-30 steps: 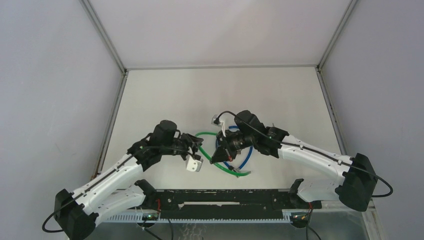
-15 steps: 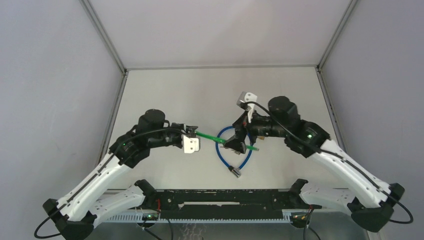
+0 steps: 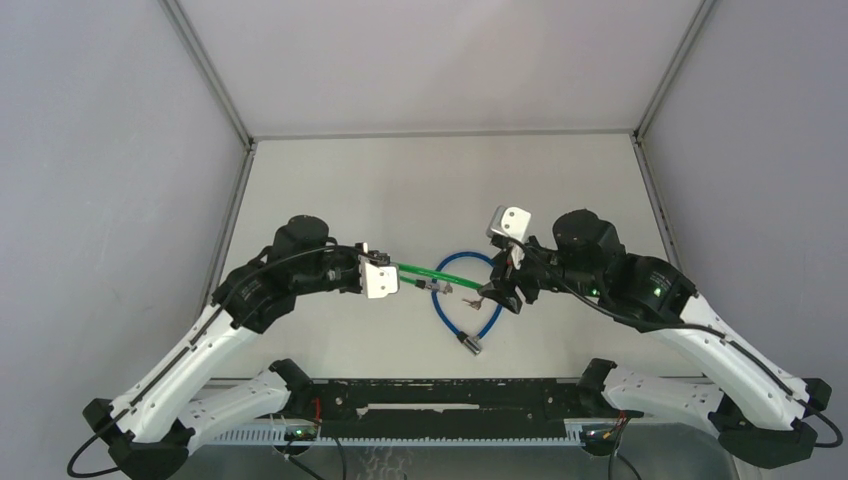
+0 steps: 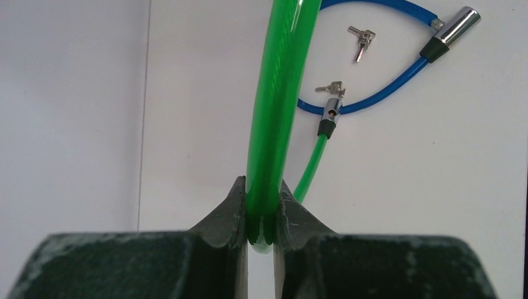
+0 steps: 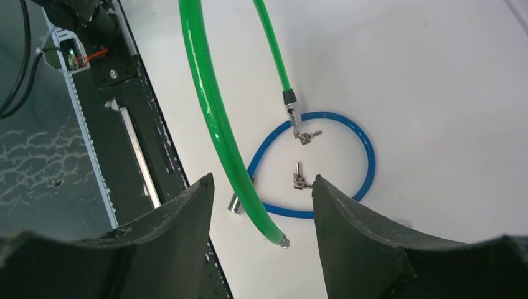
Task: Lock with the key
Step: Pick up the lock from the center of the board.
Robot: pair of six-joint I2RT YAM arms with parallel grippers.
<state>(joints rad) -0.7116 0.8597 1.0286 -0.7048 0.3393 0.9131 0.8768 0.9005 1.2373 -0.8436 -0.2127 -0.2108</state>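
**Q:** By what is the green cable lock (image 4: 279, 93) held?

**A:** It is clamped between the closed fingers of the left gripper (image 4: 261, 187), from which it is arched forward. Its free end is passed between the parted fingers of the right gripper (image 5: 263, 184), where no contact is seen.

**Q:** Where is the key (image 4: 330, 89) found?

**A:** It is seen ahead of both grippers, touching the tip of the lock head (image 4: 328, 118). Whether it is inserted cannot be told. A second key (image 5: 299, 177) is laid on the desk (image 3: 400, 190) just beside it, inside the loop of the blue cable lock (image 4: 456, 27).

**Q:** What is shown by one view only?

**A:** The clamp is shown by the left wrist view. The gaps beside the free end, and a black rail (image 5: 134, 143) left of the right gripper, are shown by the right wrist view. The cable spanned between both grippers is shown from above.
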